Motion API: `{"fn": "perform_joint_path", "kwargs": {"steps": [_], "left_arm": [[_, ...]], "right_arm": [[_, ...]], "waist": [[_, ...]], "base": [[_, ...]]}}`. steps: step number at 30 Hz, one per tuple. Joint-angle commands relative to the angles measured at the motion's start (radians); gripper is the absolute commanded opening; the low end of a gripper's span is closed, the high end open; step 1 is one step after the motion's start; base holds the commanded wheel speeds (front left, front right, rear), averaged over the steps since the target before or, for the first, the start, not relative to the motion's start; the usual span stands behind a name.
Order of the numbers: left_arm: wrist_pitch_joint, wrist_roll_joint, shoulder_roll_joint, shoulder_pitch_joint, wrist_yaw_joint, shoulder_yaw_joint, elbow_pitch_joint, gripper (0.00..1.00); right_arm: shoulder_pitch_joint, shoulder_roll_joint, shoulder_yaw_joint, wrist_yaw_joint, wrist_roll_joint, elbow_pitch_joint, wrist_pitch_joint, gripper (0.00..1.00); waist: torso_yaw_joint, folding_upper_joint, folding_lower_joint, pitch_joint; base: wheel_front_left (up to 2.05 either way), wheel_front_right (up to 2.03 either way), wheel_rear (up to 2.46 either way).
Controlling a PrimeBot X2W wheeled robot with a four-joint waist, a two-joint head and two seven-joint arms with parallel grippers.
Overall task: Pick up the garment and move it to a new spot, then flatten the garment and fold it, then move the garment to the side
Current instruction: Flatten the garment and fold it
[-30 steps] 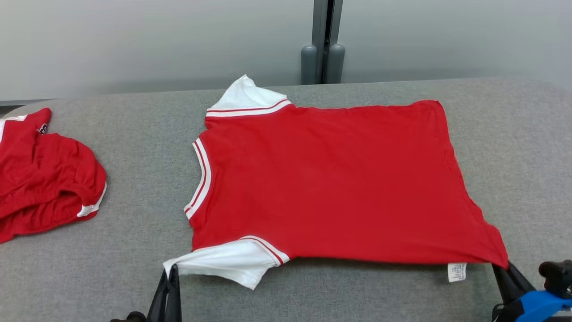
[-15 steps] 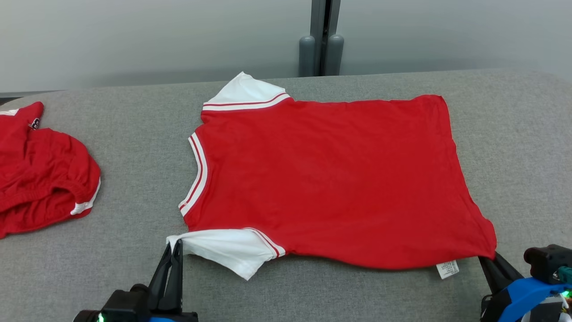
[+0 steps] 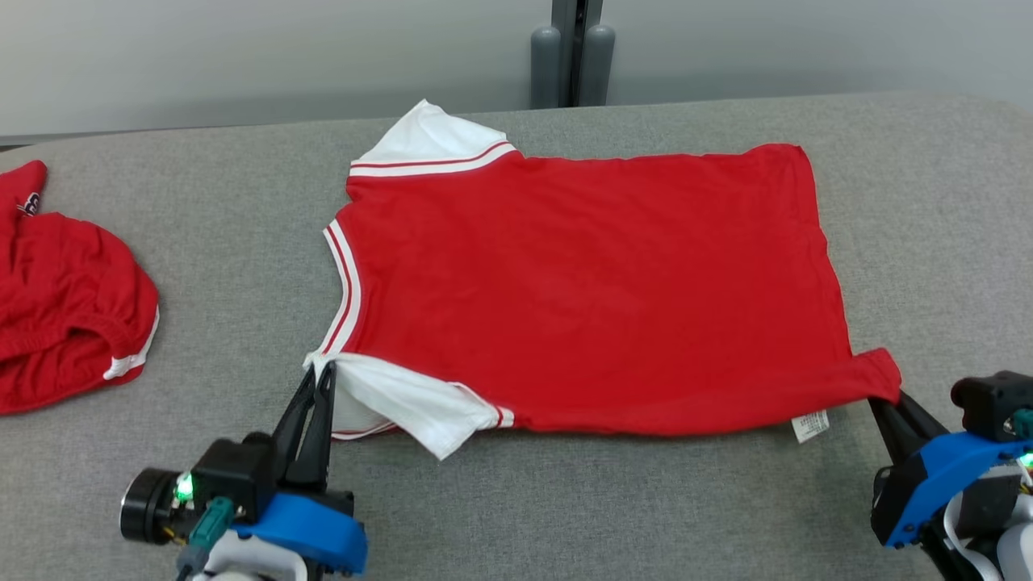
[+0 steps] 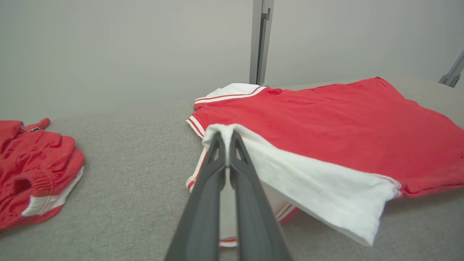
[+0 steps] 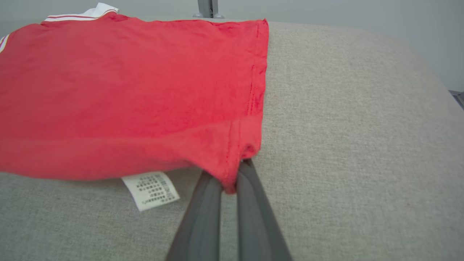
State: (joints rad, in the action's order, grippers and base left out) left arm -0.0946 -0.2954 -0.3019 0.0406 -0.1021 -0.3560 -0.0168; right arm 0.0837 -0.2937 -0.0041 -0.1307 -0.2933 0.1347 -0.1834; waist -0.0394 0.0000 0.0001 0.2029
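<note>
Garment [image 3: 589, 282] lies spread on the grey table [image 3: 565, 516]. Your left gripper [image 3: 321, 373] pinches its near white sleeve [image 3: 403, 399] and your right gripper [image 3: 881, 403] clamps the near hem corner [image 3: 880, 373], both lifted, likely so the near edge folds over evenly.

Lab-like: grey padded table [image 3: 516, 500], plain partition wall [image 3: 242, 56].

A pale grey wall [image 3: 242, 56] runs along the back, split by a grey upright post [image 3: 571, 48], and the wide table [image 3: 202, 202] before it wears grey woven cloth.
</note>
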Motion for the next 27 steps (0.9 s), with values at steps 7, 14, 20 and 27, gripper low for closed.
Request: {"fn": "perform_joint_path", "kwargs": {"steps": [7, 14, 20, 27], "left_arm": [[0.003, 0.007, -0.012, 0.144, 0.048, -0.009, -0.096, 0.0], [0.002, 0.015, -0.01, 0.263, 0.085, -0.028, -0.185, 0.0], [-0.014, 0.014, 0.0, 0.337, 0.104, -0.033, -0.268, 0.0], [-0.044, 0.017, 0.016, 0.366, 0.093, -0.04, -0.33, 1.0]], "right_arm": [[0.114, -0.026, 0.027, 0.0, -0.018, 0.08, -0.01, 0.0], [0.194, -0.044, 0.053, 0.0, -0.026, 0.145, -0.016, 0.0], [0.248, -0.046, 0.071, 0.0, -0.031, 0.186, 0.003, 0.0], [0.259, -0.052, 0.077, 0.0, -0.037, 0.215, 0.046, 1.0]], "waist": [[0.0, 0.0, -0.0001, 0.04], [0.0, 0.0, -0.0001, 0.079], [-0.003, 0.0, -0.0001, 0.104], [-0.002, 0.0, -0.0001, 0.103]], "base": [[0.0, 0.0, 0.0], [0.0, 0.0, 0.0], [0.0, 0.0, 0.0], [0.0, 0.0, 0.0]]}}
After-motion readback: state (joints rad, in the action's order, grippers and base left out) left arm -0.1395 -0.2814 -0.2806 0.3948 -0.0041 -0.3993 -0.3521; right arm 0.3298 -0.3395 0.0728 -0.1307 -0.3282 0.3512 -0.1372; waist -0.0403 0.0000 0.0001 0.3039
